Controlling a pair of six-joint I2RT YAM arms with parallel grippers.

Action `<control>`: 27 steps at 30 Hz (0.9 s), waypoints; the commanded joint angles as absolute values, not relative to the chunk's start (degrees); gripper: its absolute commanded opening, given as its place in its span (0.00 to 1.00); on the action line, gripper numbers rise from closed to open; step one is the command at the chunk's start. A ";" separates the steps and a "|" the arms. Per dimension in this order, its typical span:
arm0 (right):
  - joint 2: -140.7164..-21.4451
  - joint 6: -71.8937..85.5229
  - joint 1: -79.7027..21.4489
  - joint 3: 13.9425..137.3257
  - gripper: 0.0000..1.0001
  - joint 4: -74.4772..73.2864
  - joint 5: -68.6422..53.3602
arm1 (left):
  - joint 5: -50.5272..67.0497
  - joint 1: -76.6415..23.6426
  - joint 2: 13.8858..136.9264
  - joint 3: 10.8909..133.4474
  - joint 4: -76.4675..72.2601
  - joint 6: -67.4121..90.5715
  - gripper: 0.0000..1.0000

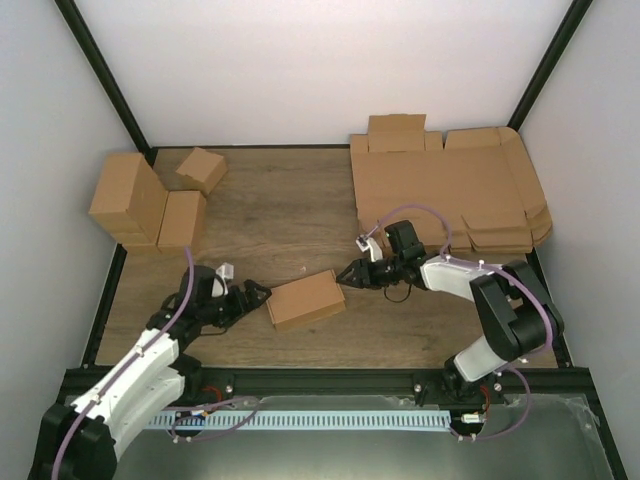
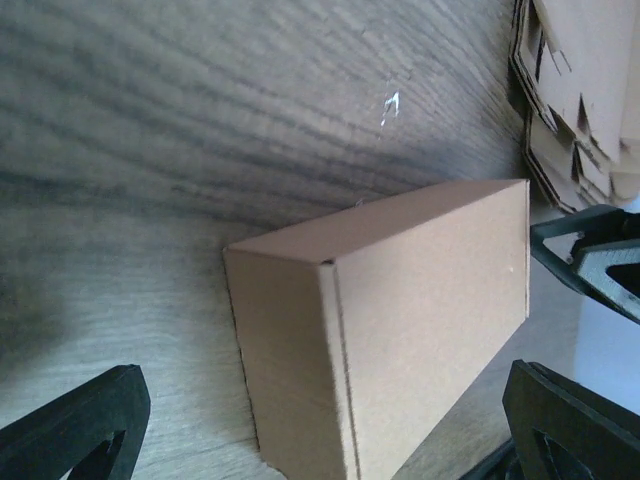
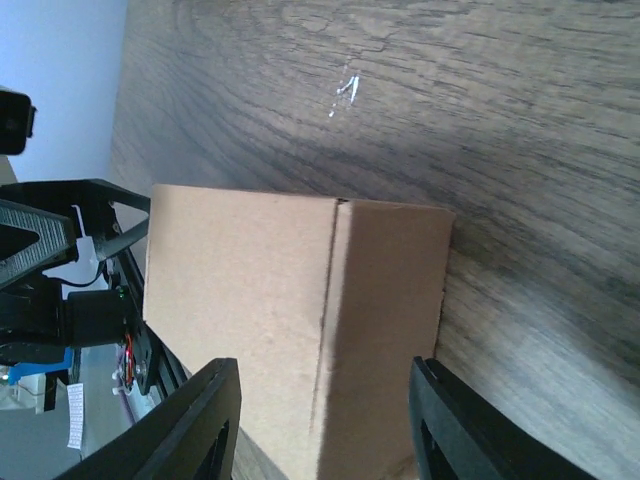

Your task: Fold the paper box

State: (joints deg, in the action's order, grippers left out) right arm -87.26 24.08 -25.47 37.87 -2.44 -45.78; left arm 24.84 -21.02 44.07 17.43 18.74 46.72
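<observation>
So from where I'm sitting, the plain brown cardboard paper box [image 1: 305, 300] looks closed up into a long narrow rectangular block. It's lying flat on the wood-grain table [image 1: 280, 200], near the front edge and slightly skewed, right between the two arms.

The left gripper [image 1: 258, 297] sits just off the box's left end with its jaws spread wide, nothing in them. The right gripper [image 1: 348, 275] is at the opposite end. Its wrist view shows both fingers apart, with the short end of the box just ahead of them, and I don't see either finger pressing into the cardboard, so I'd call it let go too.

On handling, my guess is it's hollow and very light, so it'll skate across the table if I nudge one end without bracing the other. The edges and corners should be stiff, but the big flat panels will probably cave if I squeeze them mid-span. There's also a seam down the end face in both wrist views (looks like a tucked flap), and pinching there could pop it open. I'd grip across the narrow width close to an end, gently.

The thick pile of flat brown cardboard sheets [image 1: 450, 190] sits far right and the cluster of blocky brown cardboard boxes [image 1: 150, 205] far left, both well clear.
</observation>
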 commanded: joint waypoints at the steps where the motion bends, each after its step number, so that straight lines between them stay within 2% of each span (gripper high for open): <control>1: -90.21 22.69 -24.22 39.54 0.47 0.71 -50.42 | 32.11 -19.16 40.63 12.67 10.03 51.08 1.00; 9: -94.42 21.83 -24.17 39.36 0.47 2.80 -52.90 | 35.12 -18.90 41.52 10.44 9.01 51.05 1.00; 18: -97.06 22.94 -22.99 38.03 0.27 5.60 -52.71 | 37.01 -18.87 44.03 9.12 6.84 51.73 1.00; 27: -98.83 23.23 -20.16 36.32 0.19 8.85 -57.64 | 40.55 -18.86 49.68 5.98 -4.94 56.45 1.00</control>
State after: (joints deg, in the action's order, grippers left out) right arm -97.78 23.40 -20.95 36.86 7.46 -56.86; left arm 37.85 -19.14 48.16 7.94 3.20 53.52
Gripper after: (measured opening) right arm 0.201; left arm 0.999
